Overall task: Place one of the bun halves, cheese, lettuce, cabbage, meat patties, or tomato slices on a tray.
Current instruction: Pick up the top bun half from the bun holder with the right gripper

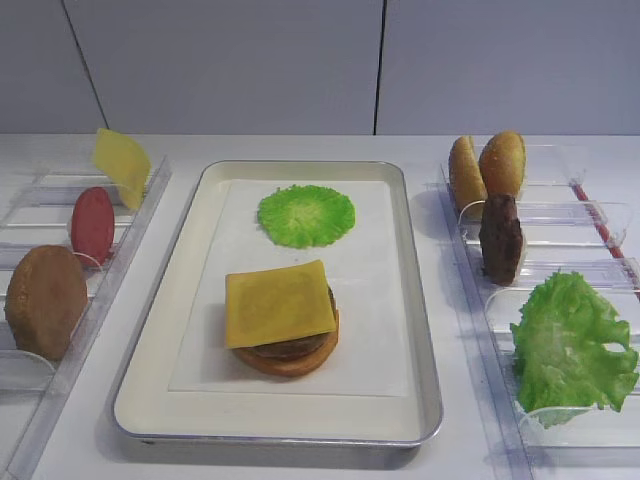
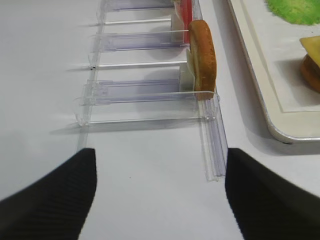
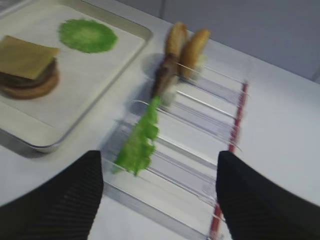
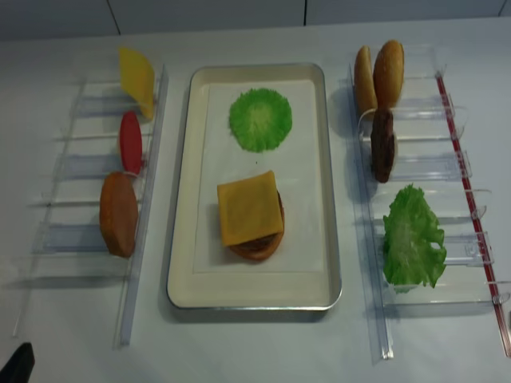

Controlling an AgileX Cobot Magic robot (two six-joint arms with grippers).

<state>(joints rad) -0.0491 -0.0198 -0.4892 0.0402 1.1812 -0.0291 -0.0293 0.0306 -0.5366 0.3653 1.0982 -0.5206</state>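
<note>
The silver tray (image 1: 180, 250) holds a green cabbage disc (image 1: 306, 215) and a stack of cheese (image 1: 279, 302) over a patty on a flat bun. On the right rack stand two bun halves (image 1: 502, 163), a dark meat patty (image 1: 500, 240) and the frilly lettuce (image 1: 572, 345). The left rack carries a cheese slice (image 1: 122, 165) and a tomato slice (image 1: 92, 225). My right gripper (image 3: 159, 165) hangs open and empty over the near end of the right rack, with the lettuce (image 3: 140, 140) just ahead of its left finger. My left gripper (image 2: 160, 165) is open above bare table.
A darker brown bun (image 2: 202, 57) stands in the left clear rack (image 2: 150, 90), ahead of the left gripper. The right clear rack (image 3: 200, 130) has a red strip along its outer edge. The tray's corner (image 2: 290, 135) lies to the left gripper's right.
</note>
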